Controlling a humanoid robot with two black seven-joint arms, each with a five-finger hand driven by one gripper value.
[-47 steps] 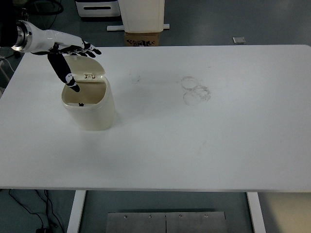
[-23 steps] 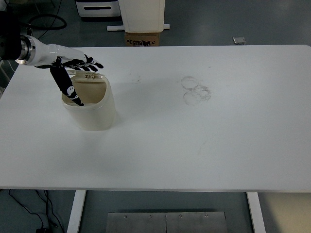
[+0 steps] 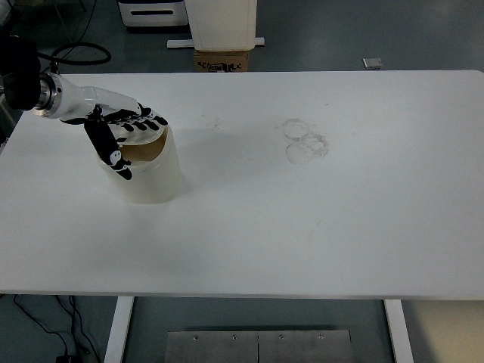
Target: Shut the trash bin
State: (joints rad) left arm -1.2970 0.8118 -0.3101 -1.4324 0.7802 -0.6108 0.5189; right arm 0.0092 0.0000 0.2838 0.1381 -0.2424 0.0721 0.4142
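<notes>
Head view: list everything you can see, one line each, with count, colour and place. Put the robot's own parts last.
Table: one, white, fills most of the view.
Trash bin: one, cream, on the table's left part, its lid partly down under the hand.
Ring marks: a few, faint grey, on the table top right of centre, toward the far edge.
Cardboard box: one, brown, on the floor beyond the table's far edge.
White unit: one, on the floor behind the box.
Cables: black, on the floor at far left.
Left hand: one, black and white, fingers spread over the bin's opening, pressing on the lid.
Right hand: not in view.
</notes>
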